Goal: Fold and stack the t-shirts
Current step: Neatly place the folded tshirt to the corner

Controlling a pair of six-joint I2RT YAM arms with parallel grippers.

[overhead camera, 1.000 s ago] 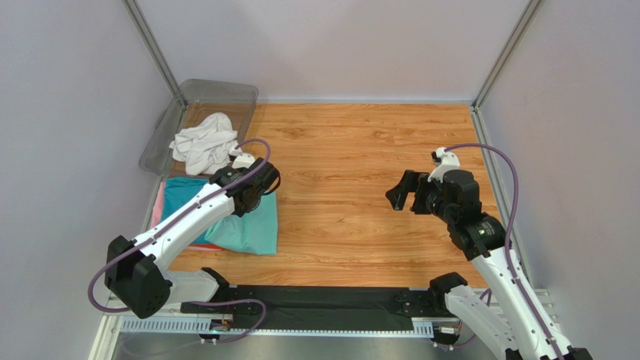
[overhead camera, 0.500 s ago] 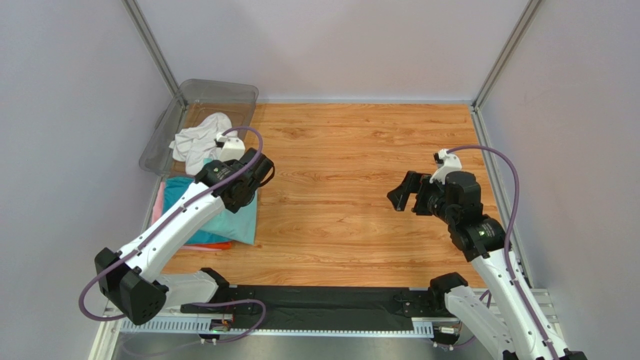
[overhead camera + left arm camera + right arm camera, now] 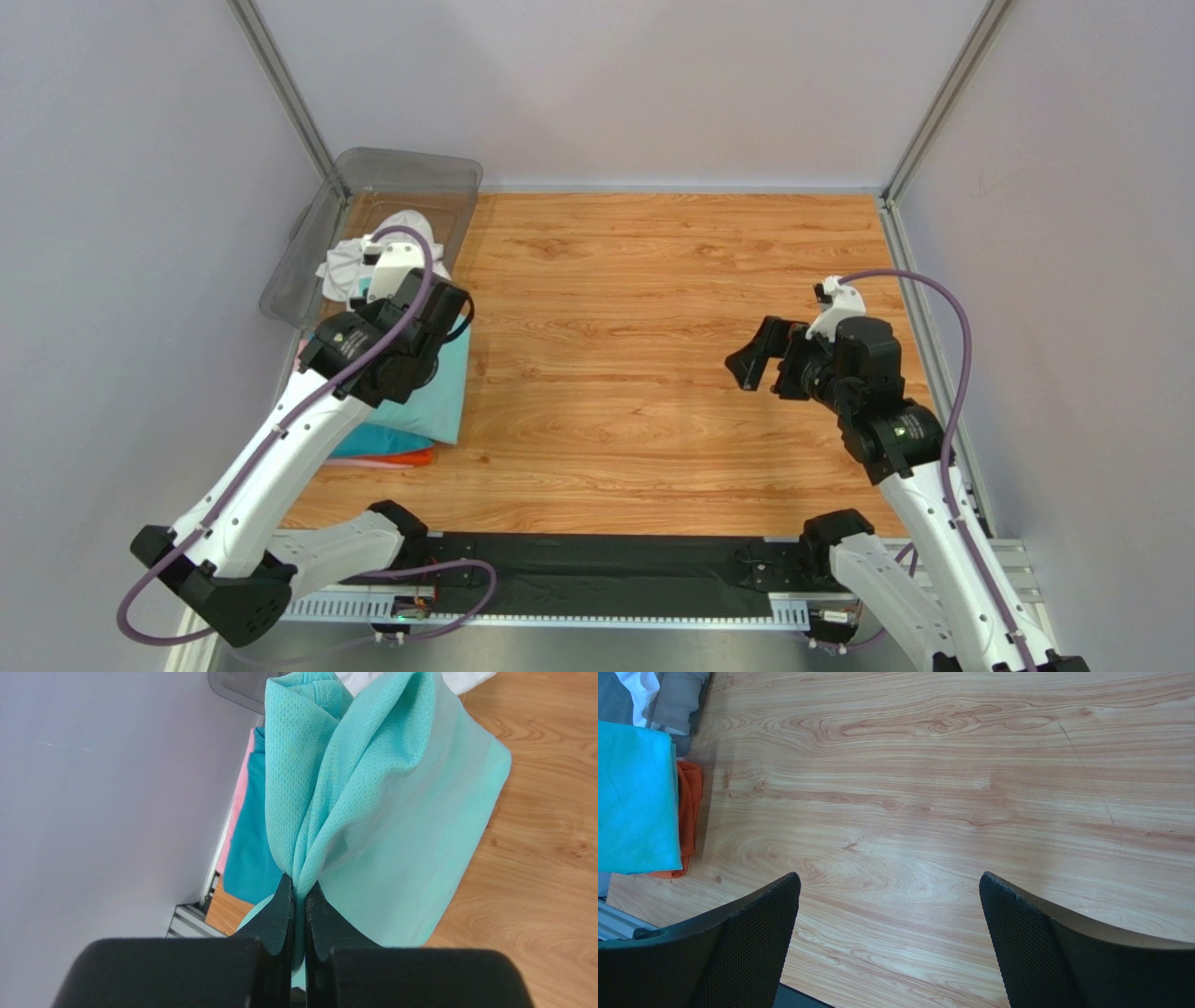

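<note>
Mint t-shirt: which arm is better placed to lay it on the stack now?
Left: the left claw is shut on the mint t-shirt above the stack; the right claw hangs open over the table, far off.

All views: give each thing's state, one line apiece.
left gripper: shut on mint t-shirt.
right gripper: open, empty.
mint t-shirt: bunched where pinched, rest draped.
white t-shirt: crumpled, at clear bin.
teal-blue t-shirt: flat, under the mint one.
orange t-shirt: flat, on the pink one.

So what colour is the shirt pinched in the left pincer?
The shirt is mint green, clearest in the left wrist view.
</note>
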